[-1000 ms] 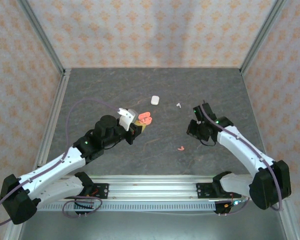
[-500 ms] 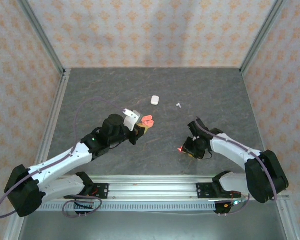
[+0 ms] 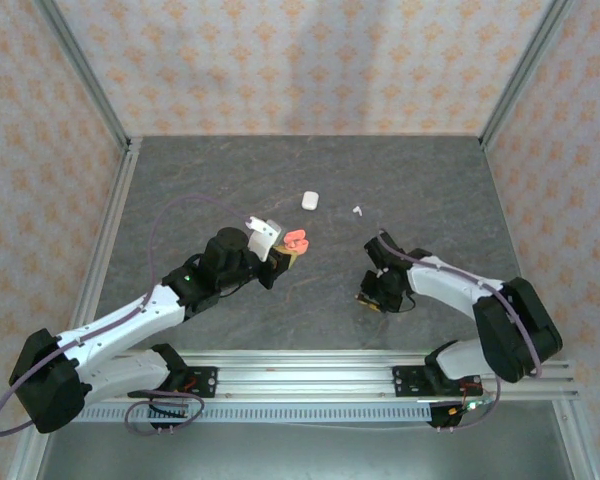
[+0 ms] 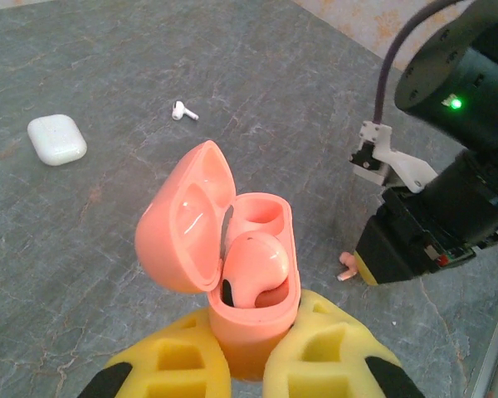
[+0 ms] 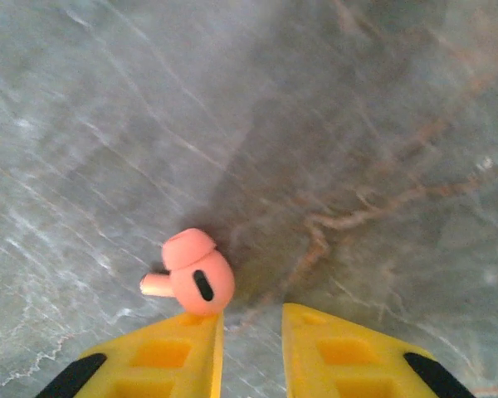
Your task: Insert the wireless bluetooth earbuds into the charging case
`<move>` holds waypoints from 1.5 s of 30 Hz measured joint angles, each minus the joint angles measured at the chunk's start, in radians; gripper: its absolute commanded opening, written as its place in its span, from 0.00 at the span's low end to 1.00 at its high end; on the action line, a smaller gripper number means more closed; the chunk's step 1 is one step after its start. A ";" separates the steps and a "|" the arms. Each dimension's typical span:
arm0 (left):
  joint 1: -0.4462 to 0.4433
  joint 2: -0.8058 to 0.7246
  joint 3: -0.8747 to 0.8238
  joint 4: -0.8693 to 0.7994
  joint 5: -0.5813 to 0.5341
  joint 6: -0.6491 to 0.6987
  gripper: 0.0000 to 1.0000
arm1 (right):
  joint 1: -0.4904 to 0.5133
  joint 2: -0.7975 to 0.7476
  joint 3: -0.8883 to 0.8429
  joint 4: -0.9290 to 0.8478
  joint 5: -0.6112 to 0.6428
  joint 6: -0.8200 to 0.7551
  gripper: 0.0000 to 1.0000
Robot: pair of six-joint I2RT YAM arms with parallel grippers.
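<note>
Left wrist, left jaws clamped on open pink case (image 4: 251,330) (one earbud (image 4: 254,262) inside), right jaws apart

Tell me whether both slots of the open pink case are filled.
No: one pink earbud sits in the pink case, and the slot beside it is empty.

I see the pink charging case (image 4: 251,286) open, its lid tipped back to the left and its base pinched in my left gripper (image 4: 249,365) above the middle of the tabletop. One pink earbud (image 4: 253,261) sits in the nearer socket; the farther socket is empty. A second pink earbud (image 5: 197,279) lies on its side toward the near edge, right of centre. The white charging case (image 4: 56,138) lies closed toward the far edge, with a white earbud (image 4: 183,110) near it on the right.
</note>
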 measured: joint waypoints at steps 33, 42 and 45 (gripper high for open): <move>0.000 -0.058 0.000 -0.031 -0.019 -0.001 0.00 | -0.035 0.204 0.247 -0.089 0.134 -0.180 0.23; 0.000 -0.045 0.000 -0.031 -0.019 0.000 0.00 | -0.047 0.204 0.227 -0.058 0.128 -0.158 0.22; 0.000 -0.045 0.000 -0.031 -0.019 0.000 0.00 | -0.056 0.209 0.242 -0.058 0.128 -0.162 0.22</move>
